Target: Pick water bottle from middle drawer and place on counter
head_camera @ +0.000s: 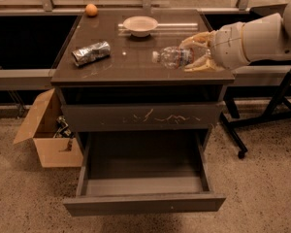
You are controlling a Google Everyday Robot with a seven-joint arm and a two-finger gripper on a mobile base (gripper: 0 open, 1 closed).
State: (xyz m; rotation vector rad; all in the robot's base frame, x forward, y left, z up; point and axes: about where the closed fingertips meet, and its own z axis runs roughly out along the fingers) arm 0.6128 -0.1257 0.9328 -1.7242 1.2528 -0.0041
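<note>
The water bottle (172, 57) is clear with a white cap and a dark label band. It lies sideways with its cap pointing left, over the right part of the counter (131, 62). My gripper (187, 56) reaches in from the right and is shut on the bottle's base end. I cannot tell whether the bottle touches the counter top. The middle drawer (144, 203) is pulled fully open below, and its inside shows nothing in it.
A crumpled silver foil packet (90, 52) lies on the counter's left. A white bowl (140, 25) and an orange (91, 9) sit at the back. The scratched drawer front (140, 116) is closed. An open cardboard box (46, 135) stands on the floor at left. A black stand's legs (262, 115) are at right.
</note>
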